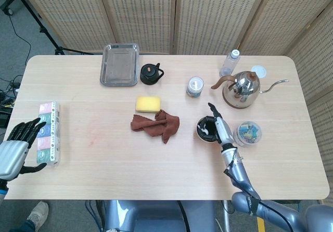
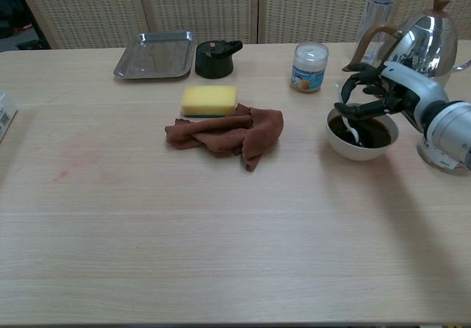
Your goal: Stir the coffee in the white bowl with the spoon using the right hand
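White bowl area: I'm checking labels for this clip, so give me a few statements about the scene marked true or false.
1. The right robot hand holds the spoon with its tip in the white bowl. True.
2. The white bowl is empty. False: it holds dark coffee.
3. The yellow sponge lies inside the metal tray. False: it sits on the table, touching the brown cloth.
4. The left robot hand holds nothing, near the table's left edge. True.
5. The kettle stands between the sponge and the tray. False: it stands behind the white bowl, on the right side.
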Controlling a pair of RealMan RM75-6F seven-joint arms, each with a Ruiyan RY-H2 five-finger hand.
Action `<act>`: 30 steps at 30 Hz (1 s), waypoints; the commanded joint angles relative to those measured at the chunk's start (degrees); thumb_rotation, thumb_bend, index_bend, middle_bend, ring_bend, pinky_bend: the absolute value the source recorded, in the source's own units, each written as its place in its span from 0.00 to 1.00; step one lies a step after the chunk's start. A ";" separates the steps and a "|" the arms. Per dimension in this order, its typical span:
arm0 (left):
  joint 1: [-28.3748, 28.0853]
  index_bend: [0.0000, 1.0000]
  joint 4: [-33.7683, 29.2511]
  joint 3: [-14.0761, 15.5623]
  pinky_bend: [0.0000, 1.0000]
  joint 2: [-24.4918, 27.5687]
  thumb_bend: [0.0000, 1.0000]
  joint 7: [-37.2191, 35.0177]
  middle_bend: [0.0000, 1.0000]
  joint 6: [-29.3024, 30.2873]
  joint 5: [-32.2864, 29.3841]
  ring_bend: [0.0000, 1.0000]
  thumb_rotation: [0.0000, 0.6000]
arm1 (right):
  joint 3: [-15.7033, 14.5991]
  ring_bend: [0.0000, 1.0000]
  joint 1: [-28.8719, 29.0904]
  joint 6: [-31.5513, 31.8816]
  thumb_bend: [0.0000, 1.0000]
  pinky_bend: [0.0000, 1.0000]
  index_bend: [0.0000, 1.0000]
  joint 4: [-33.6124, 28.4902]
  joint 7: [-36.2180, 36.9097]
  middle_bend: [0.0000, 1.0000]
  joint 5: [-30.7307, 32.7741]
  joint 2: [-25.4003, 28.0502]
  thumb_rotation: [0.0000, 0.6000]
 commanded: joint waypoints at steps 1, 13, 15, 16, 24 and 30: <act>-0.03 0.00 -0.01 -0.01 0.00 -0.02 0.06 0.08 0.00 -0.05 -0.06 0.00 1.00 | 0.85 0.00 0.63 -0.34 0.72 0.00 0.71 1.32 0.30 0.00 0.69 -0.84 1.00; -0.13 0.00 -0.39 0.06 0.00 -0.51 0.06 1.56 0.00 -0.22 -0.32 0.00 1.00 | 1.41 0.00 -1.26 1.12 0.72 0.00 0.71 1.75 2.16 0.00 0.29 2.32 1.00; -0.13 0.00 -0.47 0.07 0.00 -0.57 0.06 1.80 0.00 -0.21 -0.37 0.00 1.00 | 1.00 0.00 -2.02 1.45 0.72 0.00 0.71 0.44 2.47 0.00 0.04 3.20 1.00; -0.11 0.00 -0.50 0.08 0.00 -0.60 0.06 1.86 0.00 -0.19 -0.39 0.00 1.00 | 0.74 0.00 -2.32 1.60 0.72 0.00 0.71 -0.02 2.48 0.00 -0.10 3.52 1.00; -0.06 0.00 -0.64 0.23 0.00 -0.73 0.06 2.32 0.00 -0.13 -0.20 0.00 1.00 | -0.75 0.00 -3.33 1.71 0.72 0.00 0.71 -1.84 2.21 0.00 -0.83 4.33 1.00; -0.04 0.00 -0.59 0.18 0.00 -0.65 0.06 2.06 0.00 -0.06 -0.30 0.00 1.00 | -0.75 0.00 -2.55 1.26 0.71 0.00 0.71 -1.38 1.41 0.00 -0.86 3.35 1.00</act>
